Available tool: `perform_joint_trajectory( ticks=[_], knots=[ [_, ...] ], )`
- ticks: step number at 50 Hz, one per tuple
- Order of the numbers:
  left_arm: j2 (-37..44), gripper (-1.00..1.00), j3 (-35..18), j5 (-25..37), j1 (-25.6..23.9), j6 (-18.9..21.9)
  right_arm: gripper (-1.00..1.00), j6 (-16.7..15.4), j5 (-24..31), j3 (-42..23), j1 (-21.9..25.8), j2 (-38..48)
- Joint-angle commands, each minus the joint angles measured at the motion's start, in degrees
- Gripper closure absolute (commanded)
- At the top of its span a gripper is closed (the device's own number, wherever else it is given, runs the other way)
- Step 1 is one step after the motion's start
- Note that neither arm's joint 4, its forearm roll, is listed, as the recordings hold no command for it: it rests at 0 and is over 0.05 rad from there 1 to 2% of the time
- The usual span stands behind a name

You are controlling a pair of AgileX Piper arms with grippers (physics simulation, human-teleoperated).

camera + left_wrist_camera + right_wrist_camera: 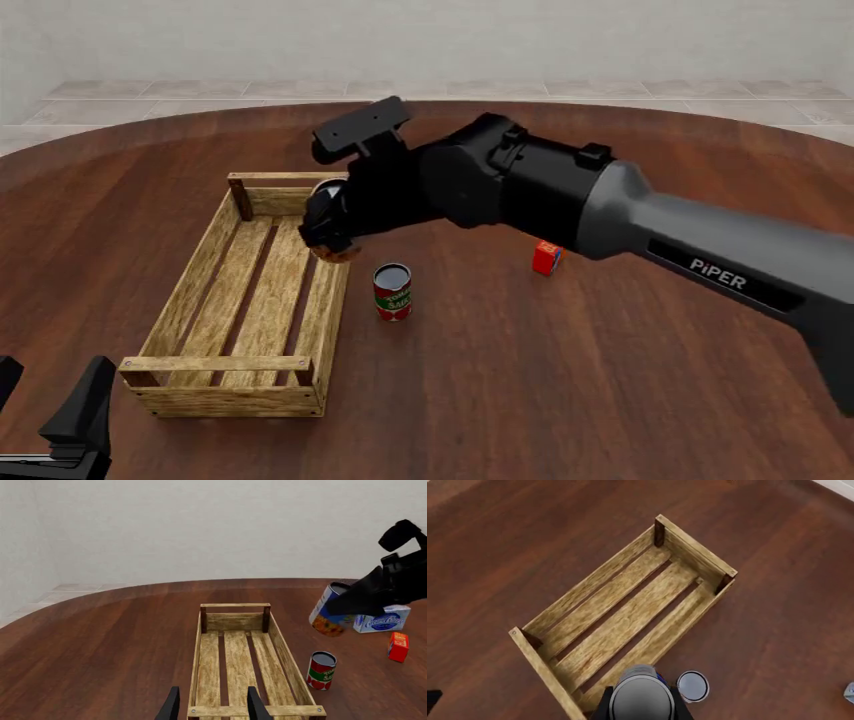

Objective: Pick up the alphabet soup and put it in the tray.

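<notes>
The alphabet soup (328,615), a blue-labelled can with orange marks low down, hangs tilted in the air with my right gripper (341,607) shut on it. In the front view the soup (330,250) is mostly hidden by the right gripper (327,232), above the right long wall of the tray (227,390). Looking down the right wrist, the soup's silver top (640,696) sits between the black fingers (606,706), over the edge of the tray (697,547). My left gripper (213,707) is open and holds nothing, just short of the near end of the tray (235,605).
A red-and-green can (391,291) stands upright on the table just right of the tray, also seen as the can (321,670) and its top (692,686). A small red box (546,258) and a white-and-blue carton (381,620) lie further right.
</notes>
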Motion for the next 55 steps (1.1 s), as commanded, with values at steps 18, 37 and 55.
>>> perform_joint_trajectory(
  ticks=[18,37,55],
  knots=[
    [0.0,-1.0,0.0,0.0,0.0,0.0,1.0,1.0,1.9,-9.3,3.4,6.7],
    [0.0,-1.0,0.0,0.0,0.0,0.0,1.0,1.2,2.4,-13.9,4.9,11.9],
    [0.0,-1.0,0.0,0.0,0.0,0.0,1.0,1.7,2.7,-19.1,5.7,17.7]
  ],
)
